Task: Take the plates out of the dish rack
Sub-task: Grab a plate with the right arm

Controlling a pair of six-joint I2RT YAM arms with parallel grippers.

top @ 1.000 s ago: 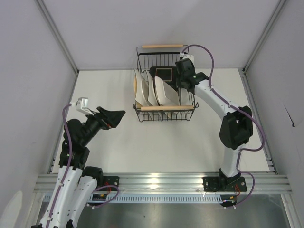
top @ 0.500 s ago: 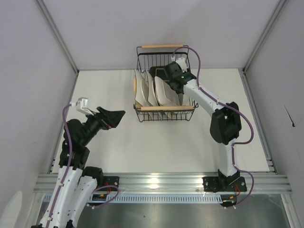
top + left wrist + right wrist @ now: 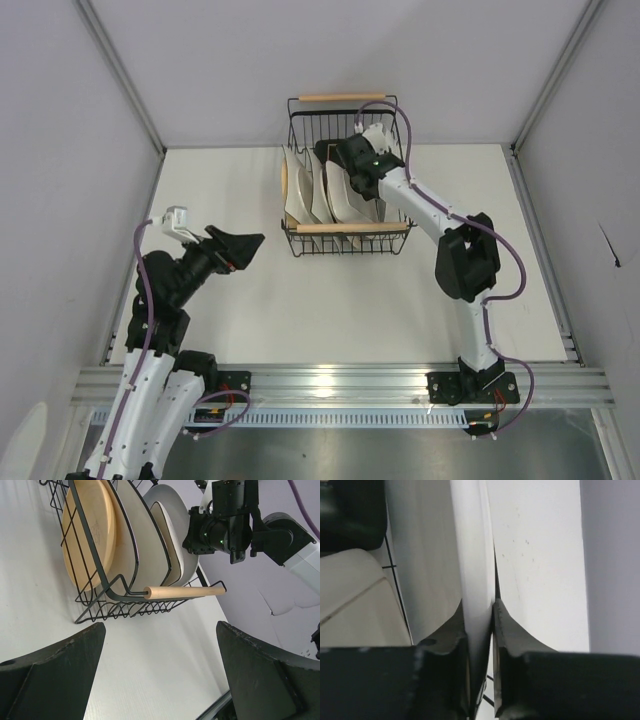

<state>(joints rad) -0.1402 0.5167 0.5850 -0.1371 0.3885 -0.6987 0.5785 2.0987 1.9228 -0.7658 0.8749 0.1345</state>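
Now | right gripper (image 3: pixel 492 611) clamped on white plate (image 3: pixel 476 550) rim, upright inside dish rack (image 3: pixel 300 243) at table (image 3: pixel 330 310) far edge | left gripper (image 3: pixel 243 250) jaws wide apart, over table's left, well apart from dish rack

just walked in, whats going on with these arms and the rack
The right gripper is down in the dish rack, pinching the rim of a white plate standing on edge among the other plates. The left gripper hangs open over the table, apart from the rack. No plate is out yet.
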